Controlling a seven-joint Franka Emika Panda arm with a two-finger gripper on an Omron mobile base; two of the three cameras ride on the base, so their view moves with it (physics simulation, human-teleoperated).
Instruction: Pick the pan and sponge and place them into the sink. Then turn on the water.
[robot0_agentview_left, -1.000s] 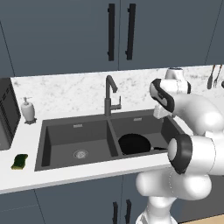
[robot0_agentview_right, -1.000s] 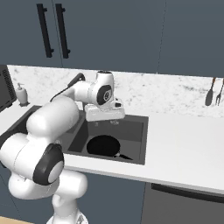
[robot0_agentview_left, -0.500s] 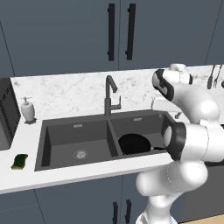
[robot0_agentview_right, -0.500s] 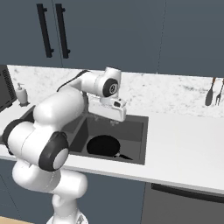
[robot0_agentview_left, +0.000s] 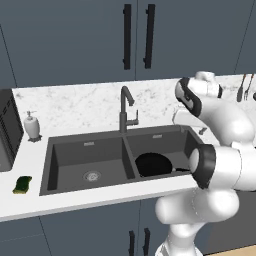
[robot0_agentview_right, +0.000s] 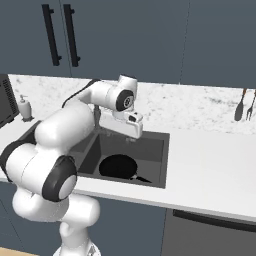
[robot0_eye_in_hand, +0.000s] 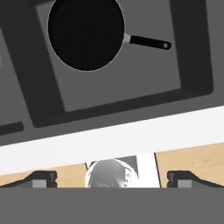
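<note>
Black pan (robot0_agentview_left: 154, 165), round, shallow: left base view, lying flat in the right basin of the dark grey sink (robot0_agentview_left: 90, 145), handle toward the front right; left basin holds nothing but its drain. Yellow/green sponge (robot0_agentview_left: 22, 184) on the white counter (robot0_agentview_left: 27, 161) just beside the sink's left front corner, well apart from the arm. White soap dispenser (robot0_agentview_left: 33, 125) stands behind it near the wall; dark gooseneck faucet (robot0_agentview_left: 125, 107) at the divider, no water running. Right base view: pan (robot0_agentview_right: 118, 166) in the near basin, sink (robot0_agentview_right: 159, 160) rim visible; the hand sits above that basin's back edge, gripper (robot0_agentview_right: 131, 126) pointing down, nothing in it. Faucet mostly hidden by the arm here. Hand view: pan (robot0_eye_in_hand: 86, 34) seen from above, handle pointing away to the side, resting on the basin floor; sink (robot0_eye_in_hand: 192, 48) wall and a strip of counter below it. Fingertips (robot0_eye_in_hand: 40, 177) at the lower corners, far apart, i.e. jaws fully spread, touching nothing, holding nothing. Status est.: pan step done, sponge and water pending. Risks: long cross-sink swing to the sponge could clip the faucet neck w/ the wrist; sponge is small, low, soft, so a poorly centred pinch may push it along the counter or off the front edge; dispenser nearby could be nudged if the approach drifts back.
</note>
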